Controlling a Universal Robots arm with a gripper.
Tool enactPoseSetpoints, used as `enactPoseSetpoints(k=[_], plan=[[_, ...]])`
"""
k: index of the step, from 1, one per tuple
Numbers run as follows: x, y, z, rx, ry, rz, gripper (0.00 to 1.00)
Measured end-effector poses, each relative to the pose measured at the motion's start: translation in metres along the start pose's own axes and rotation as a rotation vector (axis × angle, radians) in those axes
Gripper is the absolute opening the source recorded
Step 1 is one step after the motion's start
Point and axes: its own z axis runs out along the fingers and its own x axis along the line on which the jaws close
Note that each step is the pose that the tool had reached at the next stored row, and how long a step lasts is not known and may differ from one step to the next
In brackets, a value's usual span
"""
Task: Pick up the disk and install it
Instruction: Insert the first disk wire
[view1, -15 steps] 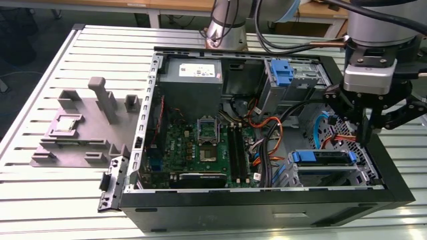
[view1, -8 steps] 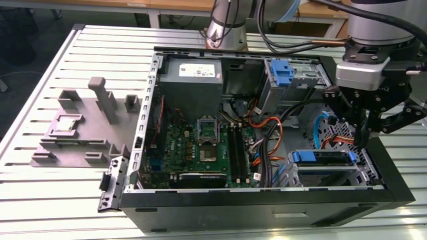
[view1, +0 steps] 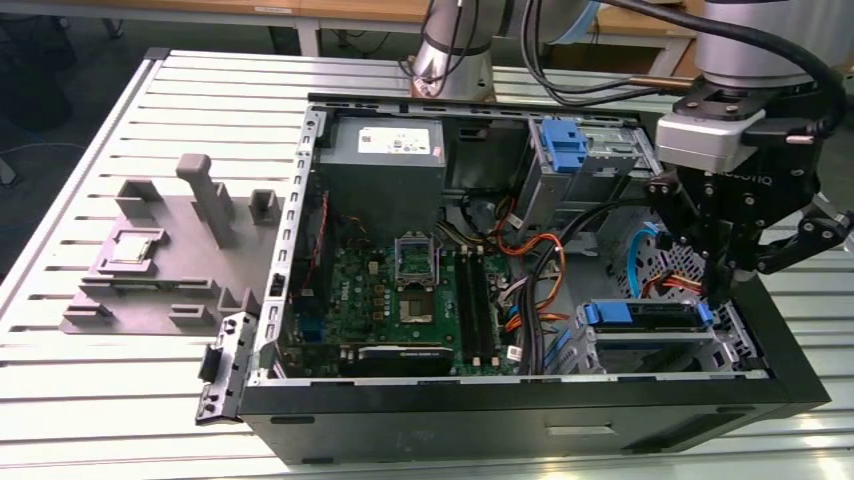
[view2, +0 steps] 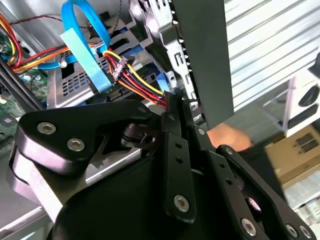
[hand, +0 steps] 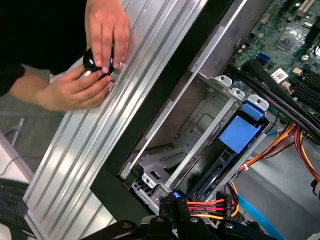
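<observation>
- Hovering right over the drive cage (hand: 176, 159) in the corner of the open PC case (view1: 534, 412), the gripper (view1: 721, 288) has a bundle of red, yellow and black power wires (hand: 212, 205) at its tip. Honestly can't tell if it's spread or closed.
- The disk (view1: 645, 314) isn't in the gripper. It sits in the cage just below and beside the tip, toward the motherboard (view1: 400, 290).
- Its long axis seems to run down into the bay, away from the gripper.
- Looks-wise it's a slim dark slab with a blue tab and blue rails; the first wrist view shows it (hand: 239, 136) well.
- A person's hands (hand: 102, 60) fiddle with a small black knob on the slatted table, well apart from the disk, on the far side of the case wall.
</observation>
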Motion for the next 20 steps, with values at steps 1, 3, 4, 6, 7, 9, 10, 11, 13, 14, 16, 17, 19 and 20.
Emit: enactPoseSetpoints(k=[1, 3, 4, 6, 7, 9, 10, 11, 13, 14, 16, 17, 19, 20], plan=[[-0.0001, -0.0004, 0.0, -0.0022, 0.0, 0.004, 0.16], [-0.0007, -0.0038, -0.0003, -0.0036, -0.0008, 0.005, 0.16], [-0.0013, -0.005, -0.0006, -0.0042, -0.0014, 0.004, 0.16], [-0.0027, -0.0067, -0.0011, -0.0055, -0.0019, 0.005, 0.16], [-0.0031, -0.007, -0.0012, -0.0077, -0.0018, 0.01, 0.16], [-0.0032, -0.0072, -0.0011, -0.0183, -0.0019, 0.033, 0.16], [-0.0032, -0.0071, -0.0012, -0.0256, -0.0019, 0.048, 0.16], [-0.0032, -0.0071, -0.0012, -0.033, -0.0019, 0.064, 0.16], [-0.0032, -0.0072, -0.0011, -0.0478, -0.0018, 0.095, 0.16], [-0.0032, -0.0072, -0.0011, -0.0549, -0.0017, 0.111, 0.16], [-0.0033, -0.0071, -0.001, -0.069, -0.0019, 0.141, 0.16], [-0.0033, -0.0071, -0.001, -0.076, -0.0018, 0.156, 0.16], [-0.0033, -0.0072, -0.0011, -0.0891, -0.0016, 0.184, 0.16], [-0.0033, -0.0072, -0.001, -0.095, -0.0017, 0.196, 0.16]])
